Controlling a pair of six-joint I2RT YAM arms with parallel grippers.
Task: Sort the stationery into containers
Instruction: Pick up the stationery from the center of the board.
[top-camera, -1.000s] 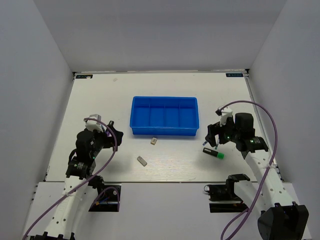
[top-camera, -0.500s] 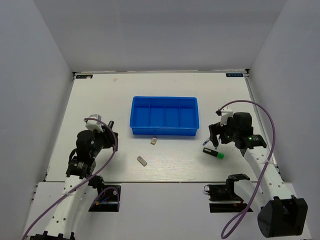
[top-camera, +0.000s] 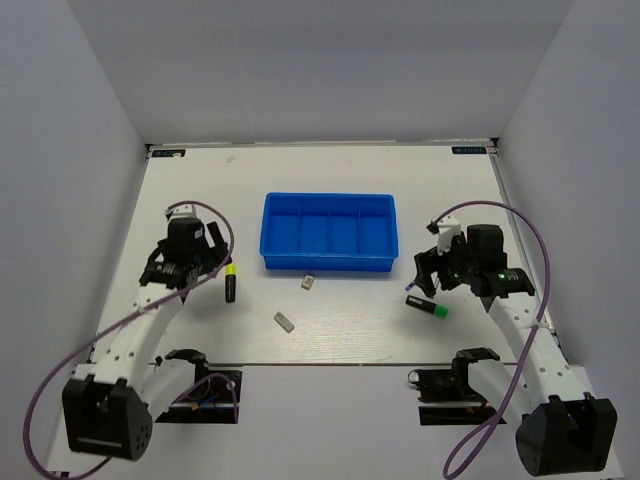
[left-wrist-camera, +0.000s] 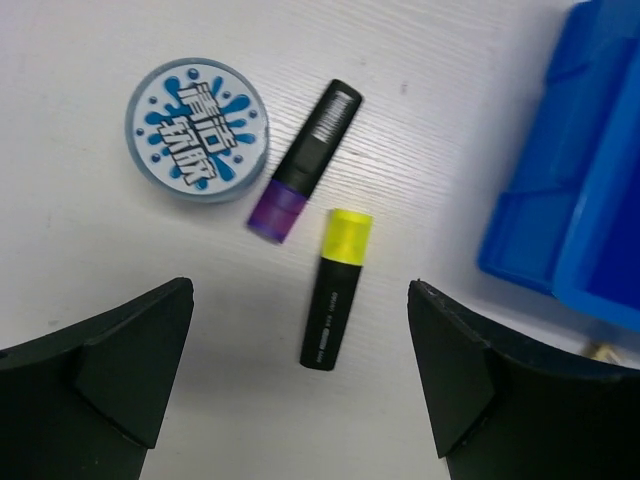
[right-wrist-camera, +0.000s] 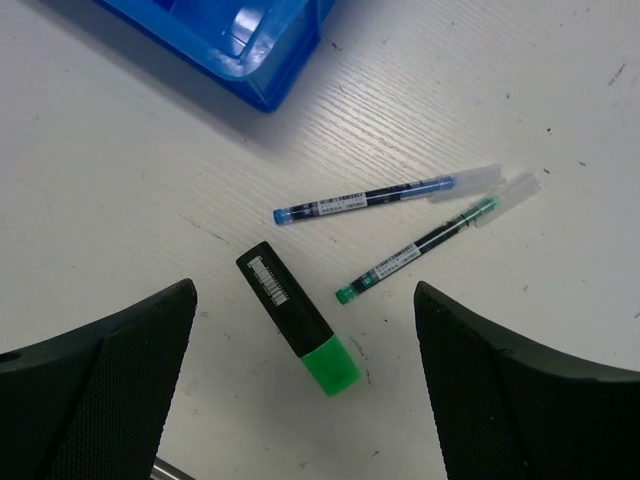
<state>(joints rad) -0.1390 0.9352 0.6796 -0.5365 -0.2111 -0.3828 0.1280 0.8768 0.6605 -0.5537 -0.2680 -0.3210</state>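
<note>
The blue four-compartment tray (top-camera: 330, 232) stands mid-table, with nothing showing inside it. My left gripper (top-camera: 208, 262) is open and empty, left of the tray. In the left wrist view (left-wrist-camera: 300, 390) it hovers over a yellow-ended black marker (left-wrist-camera: 337, 290), a purple-ended marker (left-wrist-camera: 305, 160) and the blue-and-white disc (left-wrist-camera: 197, 130). My right gripper (top-camera: 427, 272) is open and empty, right of the tray. In the right wrist view (right-wrist-camera: 305, 390) it hovers over a green-ended marker (right-wrist-camera: 297, 317), a blue pen (right-wrist-camera: 385, 196) and a green pen (right-wrist-camera: 430, 240). Two erasers (top-camera: 308, 282) (top-camera: 284, 321) lie in front of the tray.
The tray's corner shows in the left wrist view (left-wrist-camera: 580, 190) and the right wrist view (right-wrist-camera: 230, 30). White walls enclose the table on three sides. The yellow-ended marker (top-camera: 231, 283) and green-ended marker (top-camera: 428, 306) lie on the bare tabletop.
My left arm has swung away from the near edge towards the tray's left side, and the yellow-ended marker now shows beside it. The right arm has barely moved.
</note>
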